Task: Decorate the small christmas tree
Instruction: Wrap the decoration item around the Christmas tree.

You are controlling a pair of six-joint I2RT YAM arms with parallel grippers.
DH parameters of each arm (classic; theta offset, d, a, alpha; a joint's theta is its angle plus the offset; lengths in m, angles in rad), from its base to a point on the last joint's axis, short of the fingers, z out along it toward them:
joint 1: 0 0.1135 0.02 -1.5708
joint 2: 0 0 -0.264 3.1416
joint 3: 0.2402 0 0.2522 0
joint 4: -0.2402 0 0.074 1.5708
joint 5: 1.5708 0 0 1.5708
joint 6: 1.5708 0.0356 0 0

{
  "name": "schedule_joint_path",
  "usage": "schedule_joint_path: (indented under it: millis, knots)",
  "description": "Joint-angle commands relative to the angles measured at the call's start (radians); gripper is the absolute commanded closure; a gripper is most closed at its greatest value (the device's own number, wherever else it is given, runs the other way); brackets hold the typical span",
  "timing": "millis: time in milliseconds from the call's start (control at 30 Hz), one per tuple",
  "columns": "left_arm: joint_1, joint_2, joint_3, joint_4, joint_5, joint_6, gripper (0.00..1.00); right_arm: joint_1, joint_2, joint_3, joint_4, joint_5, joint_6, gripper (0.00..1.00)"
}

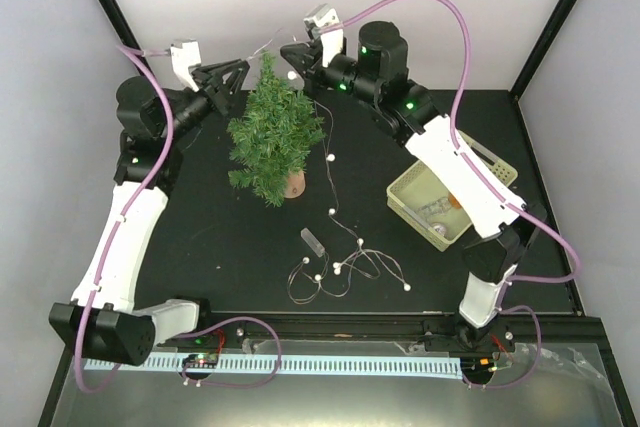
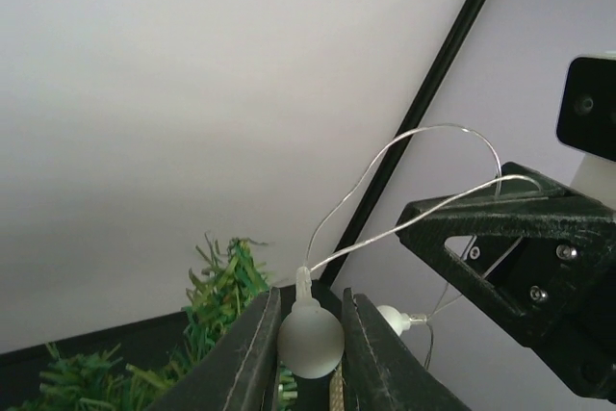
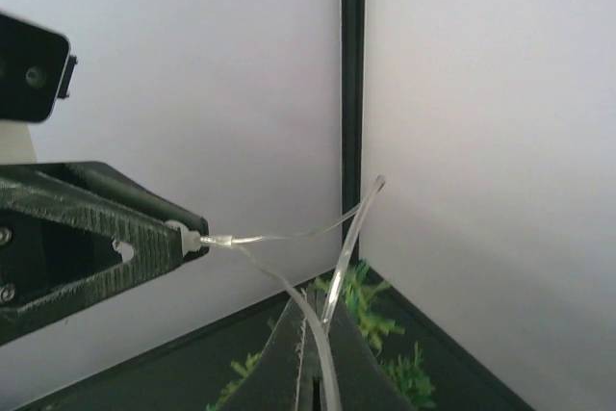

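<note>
Two robot arms hold a wire of fairy lights over the tree, which stands on its wooden stump toward the back of the black counter, between the two raised end effectors.

The overhead camera alone gives the layout. The left end effector is just left of the treetop and the right end effector is just right of it, both near the back wall. From the right one the wire drops past the tree to the counter. There the rest of the lights lie in a loose tangle beside what looks like a small clear battery box. A pale basket sits farther right, partly under the right arm. At this size, neither grip can be made out from above.

The wrist cameras supply that. The left one shows its fingers closed on a frosted white bulb, with the wire looping up from it and across to the right end effector opposite. A second bulb hangs just beside the right-hand finger, and green needles show at lower left.

The right wrist camera shows its own fingers pressed together on the clear wire. The wire rises between them, bends, and runs left to the tip of the left end effector, with tree sprigs below.
</note>
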Motion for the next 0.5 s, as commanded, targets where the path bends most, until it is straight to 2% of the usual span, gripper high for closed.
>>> schedule_joint_path:
  millis: [0,167,467]
  knots:
    - [0.012,0.038,0.065,0.111,0.021,-0.036,0.82,-0.013,0.064,0.108,0.000,0.003,-0.005,0.99]
    - [0.016,0.077,0.073,0.126,0.017,-0.034,0.82,-0.024,0.139,0.179,-0.019,0.026,-0.007,0.99]
    - [0.022,0.134,0.068,0.153,0.036,-0.046,0.82,-0.038,0.203,0.190,-0.021,0.067,-0.035,0.98]
